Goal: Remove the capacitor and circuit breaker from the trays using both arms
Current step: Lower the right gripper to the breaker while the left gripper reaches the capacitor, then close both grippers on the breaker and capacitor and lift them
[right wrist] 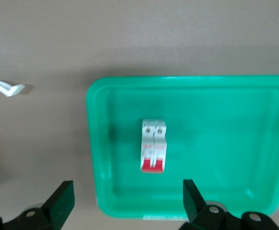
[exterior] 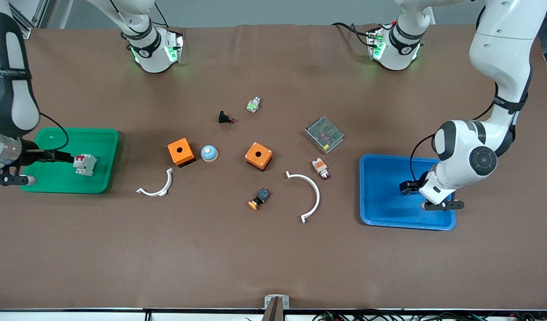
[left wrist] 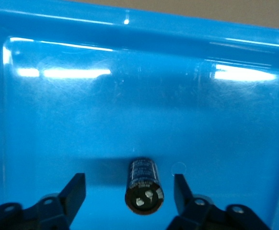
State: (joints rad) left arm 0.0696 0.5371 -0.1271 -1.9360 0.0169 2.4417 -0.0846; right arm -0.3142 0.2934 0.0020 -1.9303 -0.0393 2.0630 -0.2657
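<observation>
- Toward the right arm's end of the table: green tray point(exterior: 55, 183) with the breaker point(exterior: 85, 164) lying in it, close to the rim that faces the table's middle.
- Right gripper point(exterior: 62, 156) over the same tray, fingers spread and released; in the right wrist view the breaker point(right wrist: 154, 152) sits clear of both fingertips point(right wrist: 62, 201), touching neither.
- Bare green floor on every side of the breaker except toward that nearby rim.
- Mid-table, well apart from both trays: two orange boxes point(exterior: 181, 152) point(exterior: 259, 156), a blue-topped button point(exterior: 209, 153), two white curved clips point(exterior: 157, 189) point(exterior: 308, 194), a metal mesh unit point(exterior: 324, 134) and several small parts.
- Toward the left arm's end: blue tray point(exterior: 380, 209), left gripper point(exterior: 407, 187) low over it.
- Capacitor point(left wrist: 143, 186) lying on the tray floor point(left wrist: 130, 120) between the left gripper's parted fingers point(left wrist: 72, 196), with a gap on each side; grip closing.
- Open blue floor ahead of the capacitor up to the raised rim.
</observation>
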